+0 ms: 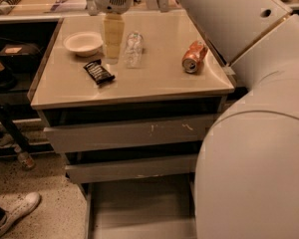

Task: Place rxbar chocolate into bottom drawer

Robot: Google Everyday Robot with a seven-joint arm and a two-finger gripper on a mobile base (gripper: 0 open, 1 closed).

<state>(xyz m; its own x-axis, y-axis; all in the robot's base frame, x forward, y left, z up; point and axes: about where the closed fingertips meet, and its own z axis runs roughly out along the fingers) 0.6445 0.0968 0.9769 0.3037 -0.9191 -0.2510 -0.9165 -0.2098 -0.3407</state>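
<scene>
The rxbar chocolate point(99, 71), a flat black-wrapped bar, lies on the beige cabinet top point(154, 81), left of the middle. My gripper point(112, 58) hangs over the top just behind and to the right of the bar, close beside the clear plastic bottle point(133, 49). It holds nothing that I can see. The bottom drawer point(139, 210) is pulled out at the foot of the cabinet, and its flat grey floor shows bare. My arm hides the drawer's right part.
A white bowl point(83, 43) sits at the back left of the top. A crushed orange can point(194, 57) lies at the right. The two upper drawers point(129, 133) stand slightly out. My white arm point(254, 148) fills the right side. A person's shoe point(15, 210) is on the floor at left.
</scene>
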